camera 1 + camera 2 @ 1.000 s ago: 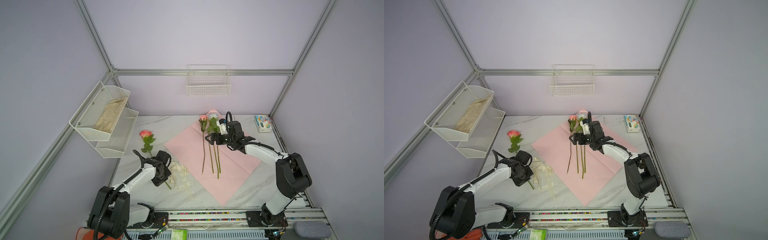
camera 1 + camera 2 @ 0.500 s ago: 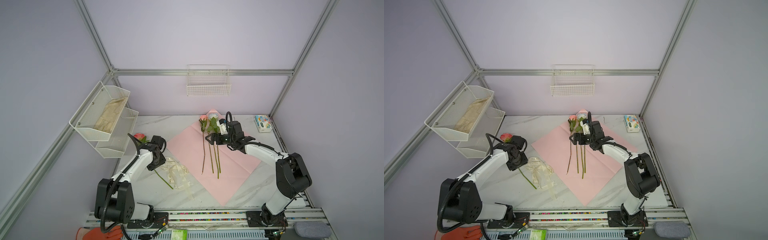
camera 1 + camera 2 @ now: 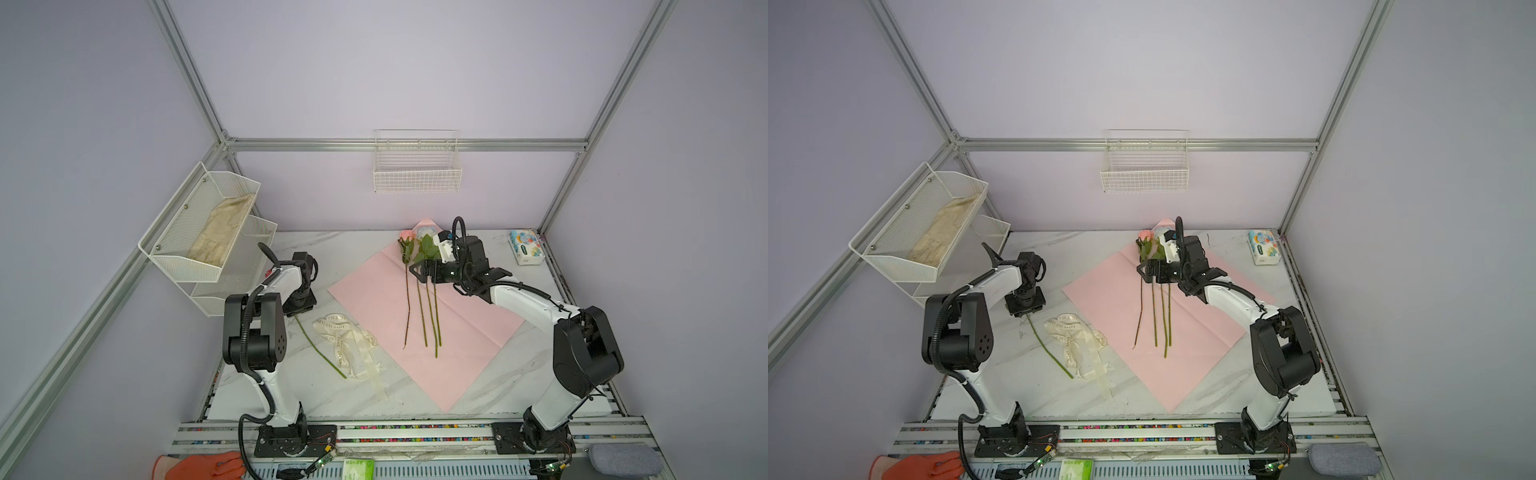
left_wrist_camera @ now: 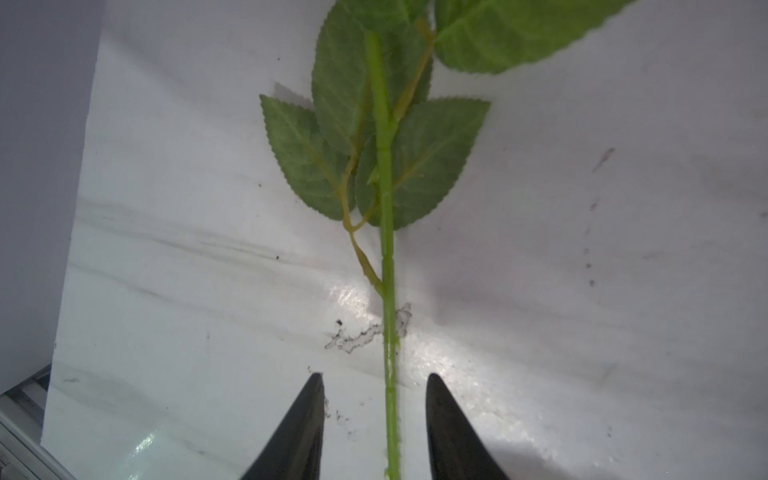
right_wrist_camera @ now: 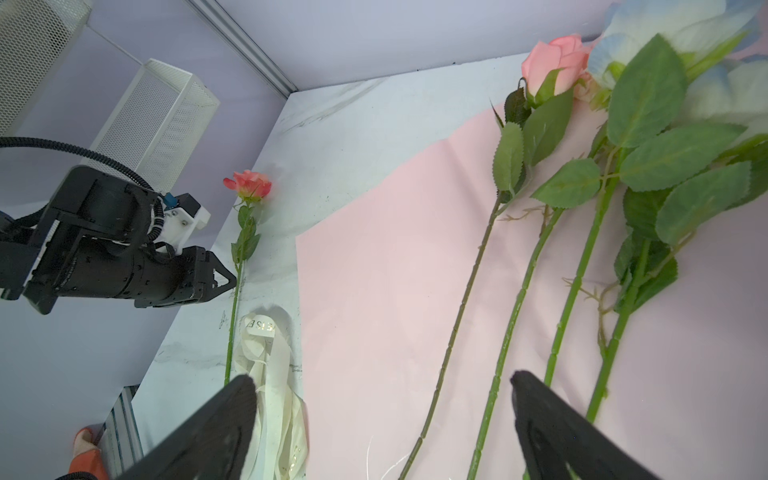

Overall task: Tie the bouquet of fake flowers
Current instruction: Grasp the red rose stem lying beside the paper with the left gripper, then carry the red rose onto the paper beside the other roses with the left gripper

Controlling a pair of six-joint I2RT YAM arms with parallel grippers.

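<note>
**Roses loose on the sheet, ribbon not on yet**

We see the bouquet of fake flowers [image 3: 422, 307] unbundled. 4 stems lie side by side on the pink paper sheet [image 3: 465, 345], w/ blooms & leaves at the sheet's far corner and cut ends pointing toward its near corner. A pink rose [image 5: 555, 58] is outermost in that row on the left-arm side. Next to it is a pale blue bloom [image 5: 648, 20], partly out of frame. A fifth flower, the lone rose [image 5: 248, 185], lies on the bare counter [image 3: 291, 399] off the sheet's left edge, well apart from the row.

The left claw [image 4: 375, 376] is down over the lone rose's stem [image 4: 388, 291], below the leaves. Its fingers [image 4: 305, 424] stand narrowly apart w/ the stem between them. We see a gap on each side, so nothing is gripped.

The right claw [image 5: 380, 376] hangs over the sheet's far half, above the row's stems just below the leaves. It's spread wide and holds nothing. It doesn't touch the stems.

A cream lettered ribbon [image 3: 347, 340] lies in a loose heap on the counter, btwn the lone rose's stem and the sheet's left edge, just beside both. A tissue pack [image 3: 526, 248] sits off the sheet's far-right edge.
</note>
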